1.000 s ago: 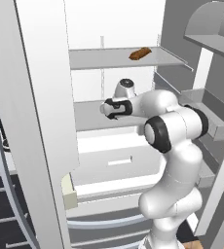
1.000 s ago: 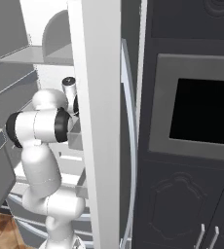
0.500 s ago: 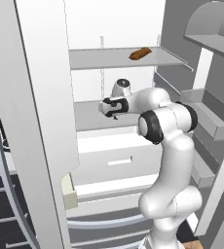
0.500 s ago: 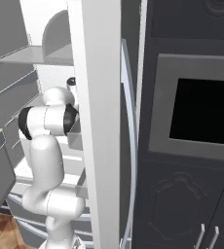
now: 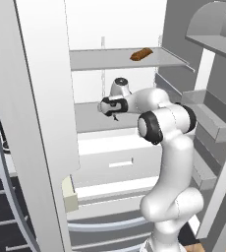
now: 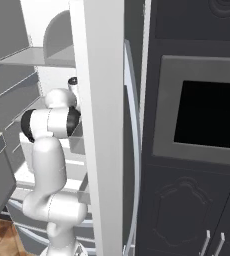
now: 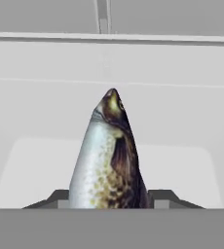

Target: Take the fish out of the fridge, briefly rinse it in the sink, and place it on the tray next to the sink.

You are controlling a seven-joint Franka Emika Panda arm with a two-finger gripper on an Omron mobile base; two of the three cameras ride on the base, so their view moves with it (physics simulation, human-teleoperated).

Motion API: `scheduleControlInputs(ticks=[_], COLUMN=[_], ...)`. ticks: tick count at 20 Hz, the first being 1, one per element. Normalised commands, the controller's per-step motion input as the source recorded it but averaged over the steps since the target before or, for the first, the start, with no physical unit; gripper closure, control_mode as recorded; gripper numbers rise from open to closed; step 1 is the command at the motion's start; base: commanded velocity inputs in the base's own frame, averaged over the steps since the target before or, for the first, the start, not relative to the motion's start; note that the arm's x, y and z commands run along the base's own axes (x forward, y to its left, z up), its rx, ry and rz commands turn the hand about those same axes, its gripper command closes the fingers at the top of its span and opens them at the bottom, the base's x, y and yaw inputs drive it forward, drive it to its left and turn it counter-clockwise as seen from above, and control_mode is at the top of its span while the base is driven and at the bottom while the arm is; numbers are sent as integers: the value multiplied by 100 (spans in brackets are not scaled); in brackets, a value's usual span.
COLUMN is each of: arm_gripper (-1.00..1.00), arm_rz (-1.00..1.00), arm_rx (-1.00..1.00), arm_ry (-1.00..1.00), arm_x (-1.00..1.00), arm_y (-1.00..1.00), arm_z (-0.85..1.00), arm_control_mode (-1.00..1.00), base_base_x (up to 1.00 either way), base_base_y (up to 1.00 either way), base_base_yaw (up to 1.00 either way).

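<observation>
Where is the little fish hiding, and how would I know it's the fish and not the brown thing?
Look inside the open white fridge, at the grey middle shelf where the arm's end effector reaches. The fish sits between its fingertips: silvery and speckled with a dark back and pointed head, unlike the brown lump on the shelf above.

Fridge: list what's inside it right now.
Inside the fridge: a brown loaf-like lump on the upper shelf, and the gripper above the middle shelf, shut on the fish. The drawers' contents are hidden.
</observation>
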Motion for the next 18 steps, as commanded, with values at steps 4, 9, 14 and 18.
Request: scheduleControlInputs(ticks=[4,9,14,18], arm_gripper=[100,100,100,100], arm_rz=[-3,-15,-16,-16], arm_rx=[0,6,16,18], arm_ry=[-15,-3,3,9], arm_x=[-86,-100,-100,-100], arm_y=[0,0,-1,-2], arm_z=[41,65,80,77], arm_control_mode=[-100,-100,-100,-100], base_base_x=[0,0,0,0], base_base_y=[0,0,0,0], base_base_yaw=[0,0,0,0])
